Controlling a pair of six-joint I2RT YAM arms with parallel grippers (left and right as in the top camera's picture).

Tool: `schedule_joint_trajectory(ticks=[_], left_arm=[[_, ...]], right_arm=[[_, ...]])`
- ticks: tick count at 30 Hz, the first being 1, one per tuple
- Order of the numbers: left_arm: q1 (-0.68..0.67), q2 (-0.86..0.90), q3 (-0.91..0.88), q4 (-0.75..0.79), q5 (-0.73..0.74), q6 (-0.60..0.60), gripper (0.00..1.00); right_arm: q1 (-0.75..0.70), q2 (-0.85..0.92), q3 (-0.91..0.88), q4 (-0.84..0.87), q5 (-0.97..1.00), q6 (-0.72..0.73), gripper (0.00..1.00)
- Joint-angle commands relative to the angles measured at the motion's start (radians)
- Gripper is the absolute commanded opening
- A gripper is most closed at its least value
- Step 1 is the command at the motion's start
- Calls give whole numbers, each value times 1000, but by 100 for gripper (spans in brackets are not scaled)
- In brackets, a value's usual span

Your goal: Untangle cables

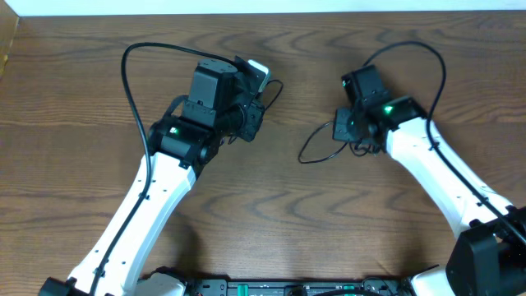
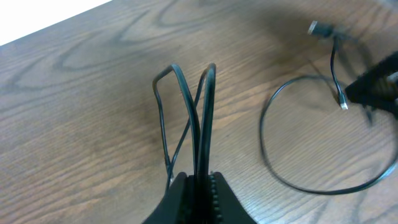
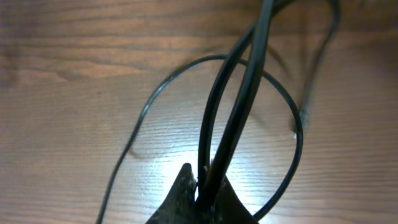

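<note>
Tightly, left hand (image 2: 198,182) and right hand (image 3: 204,182) pinch black cable strands (image 2: 209,112).

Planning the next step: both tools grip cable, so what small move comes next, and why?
Probably ease the left tool away from the right tool. Each is shut on thin black cord: a folded bundle on the left, strands with a slack loop above the brown wooden table on the right. A gentle pull should reveal any snag.

table's (image 1: 271,222) dark brown swirly wood grain, cable (image 3: 247,87) black, left arm (image 1: 140,205) and right arm (image 1: 436,173) white with little green lights (image 1: 173,130)
</note>
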Motion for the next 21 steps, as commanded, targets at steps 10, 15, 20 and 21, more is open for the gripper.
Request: schedule_joint_trajectory(ticks=[10, 15, 20, 21], left_arm=[[4, 166, -4, -1, -37, 10, 12], [4, 174, -4, -2, -37, 10, 12], [4, 174, -4, -13, -31, 4, 12], [4, 174, -4, -14, -31, -5, 12]], right_arm=[[-96, -19, 227, -71, 2, -162, 1], [-134, -19, 285, -82, 11, -200, 1], [-216, -19, 341, -98, 34, -241, 1], [-235, -19, 352, -104, 36, -249, 1]])
